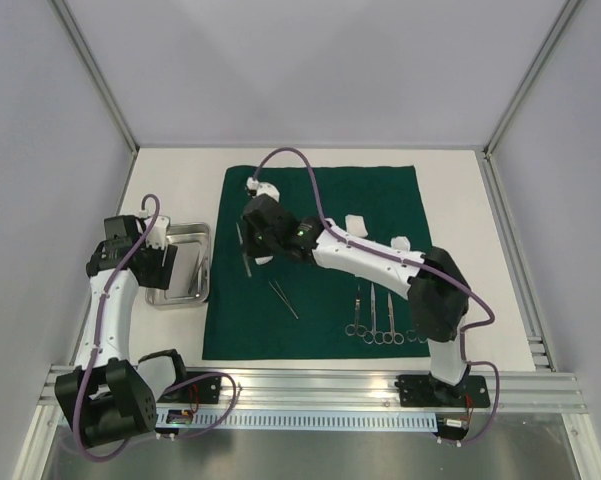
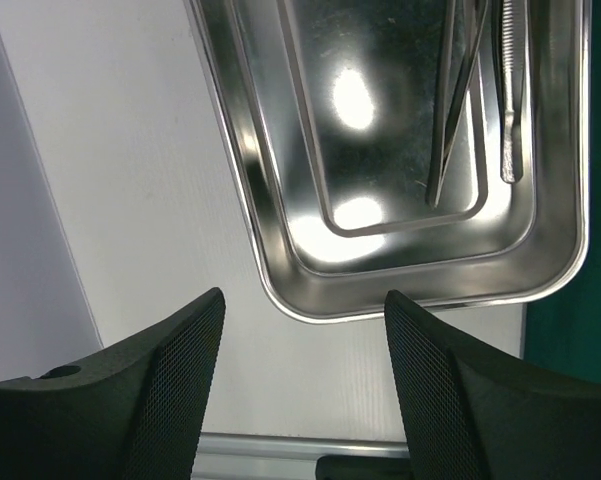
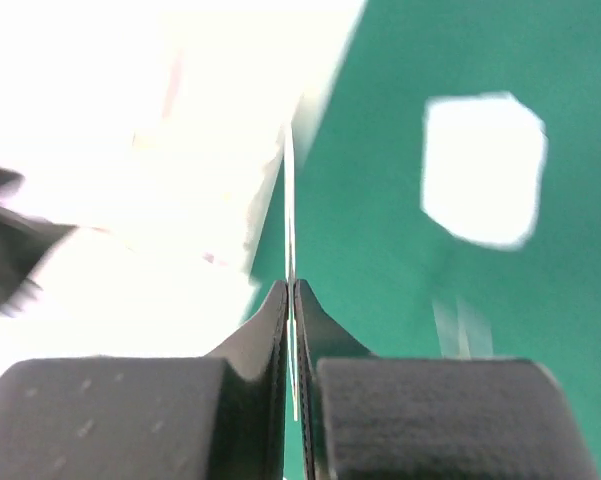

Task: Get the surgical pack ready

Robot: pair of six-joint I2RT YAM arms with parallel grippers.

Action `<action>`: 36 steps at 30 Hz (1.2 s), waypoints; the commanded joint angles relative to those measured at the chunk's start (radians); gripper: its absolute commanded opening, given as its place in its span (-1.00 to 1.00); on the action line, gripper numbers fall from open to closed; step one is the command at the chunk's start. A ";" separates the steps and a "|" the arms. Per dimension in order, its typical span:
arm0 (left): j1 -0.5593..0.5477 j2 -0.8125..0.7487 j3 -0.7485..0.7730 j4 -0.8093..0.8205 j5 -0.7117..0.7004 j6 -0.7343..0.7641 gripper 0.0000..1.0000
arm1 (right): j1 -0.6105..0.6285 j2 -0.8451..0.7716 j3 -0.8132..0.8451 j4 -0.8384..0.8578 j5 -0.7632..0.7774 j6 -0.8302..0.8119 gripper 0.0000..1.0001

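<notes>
The dark green drape (image 1: 320, 260) lies spread in the middle of the table. My right gripper (image 1: 245, 238) hovers over its left part, shut on slim metal forceps (image 1: 244, 254); in the right wrist view the forceps (image 3: 289, 200) show edge-on between the closed fingers (image 3: 292, 290). The steel tray (image 1: 170, 296) sits left of the drape and holds two slim forceps (image 2: 456, 100). My left gripper (image 1: 156, 268) is open and empty above the table at the tray's near left corner (image 2: 305, 330). More forceps (image 1: 283, 298) and scissors (image 1: 372, 318) lie on the drape.
White gauze pads (image 1: 355, 222) lie across the drape's middle, one blurred in the right wrist view (image 3: 483, 168). An aluminium rail (image 1: 310, 385) runs along the near edge. Grey walls enclose the table on three sides.
</notes>
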 commanded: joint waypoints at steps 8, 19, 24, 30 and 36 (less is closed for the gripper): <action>0.006 -0.056 -0.018 0.080 -0.099 -0.045 0.71 | 0.052 0.547 0.625 0.204 -0.100 0.311 -0.99; 0.007 -0.053 -0.020 0.078 -0.068 -0.042 0.73 | 0.094 0.761 0.819 0.214 -0.037 0.335 -0.99; 0.007 -0.049 -0.018 0.080 -0.061 -0.039 0.73 | 0.098 0.781 0.814 0.162 -0.014 0.377 -0.99; 0.007 -0.044 -0.022 0.081 -0.054 -0.037 0.73 | 0.100 0.780 0.812 0.069 0.069 0.401 -0.99; 0.007 -0.032 -0.017 0.083 -0.054 -0.036 0.73 | 0.100 0.786 0.822 0.037 0.095 0.390 -0.99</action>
